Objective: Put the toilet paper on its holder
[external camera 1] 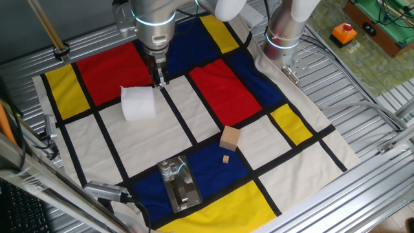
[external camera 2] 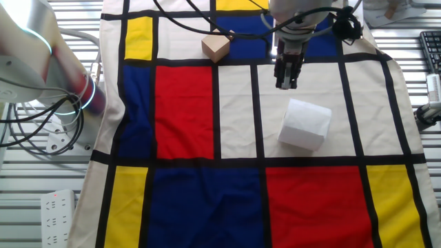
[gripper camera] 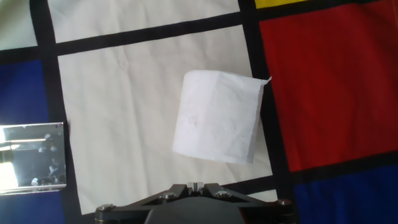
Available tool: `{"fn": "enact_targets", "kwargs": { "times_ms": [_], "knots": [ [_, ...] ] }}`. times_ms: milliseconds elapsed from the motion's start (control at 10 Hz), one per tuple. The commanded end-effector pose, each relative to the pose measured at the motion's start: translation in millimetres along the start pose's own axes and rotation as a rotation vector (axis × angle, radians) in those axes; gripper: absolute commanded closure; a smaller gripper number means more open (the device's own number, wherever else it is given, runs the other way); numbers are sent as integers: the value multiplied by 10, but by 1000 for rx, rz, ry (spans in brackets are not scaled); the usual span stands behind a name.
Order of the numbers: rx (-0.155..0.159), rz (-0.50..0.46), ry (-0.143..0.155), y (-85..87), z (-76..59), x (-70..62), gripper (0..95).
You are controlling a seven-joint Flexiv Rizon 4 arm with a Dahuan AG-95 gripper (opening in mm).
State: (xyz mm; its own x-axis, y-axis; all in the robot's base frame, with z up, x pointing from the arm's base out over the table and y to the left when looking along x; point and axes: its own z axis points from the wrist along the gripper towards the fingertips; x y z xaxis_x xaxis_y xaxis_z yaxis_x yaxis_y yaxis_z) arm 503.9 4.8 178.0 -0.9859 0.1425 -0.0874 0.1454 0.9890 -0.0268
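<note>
The toilet paper is a white roll lying on its side on a white panel of the checkered cloth; it also shows in the other fixed view and in the hand view. The chrome holder stands on the blue panel near the front edge, and its shiny plate shows at the left of the hand view. It is out of the other fixed view. My gripper hovers just beside the roll, apart from it, with jaws together and empty.
A tan wooden cube sits on the cloth right of the holder, with a small wooden piece next to it. The cloth covers a slatted metal table. Cables and a clamp lie at the front left.
</note>
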Motion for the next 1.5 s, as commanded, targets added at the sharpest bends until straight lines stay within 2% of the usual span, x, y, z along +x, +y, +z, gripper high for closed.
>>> {"fn": "enact_targets", "kwargs": {
  "times_ms": [100, 1200, 1300, 1500],
  "knots": [
    [0, 0, 1, 5, 7, -15, 950],
    [0, 0, 1, 5, 7, -15, 950],
    [-17, 68, -2, -657, -42, -380, 950],
    [-28, 90, 1, -988, 31, -570, 950]
  ]
}}
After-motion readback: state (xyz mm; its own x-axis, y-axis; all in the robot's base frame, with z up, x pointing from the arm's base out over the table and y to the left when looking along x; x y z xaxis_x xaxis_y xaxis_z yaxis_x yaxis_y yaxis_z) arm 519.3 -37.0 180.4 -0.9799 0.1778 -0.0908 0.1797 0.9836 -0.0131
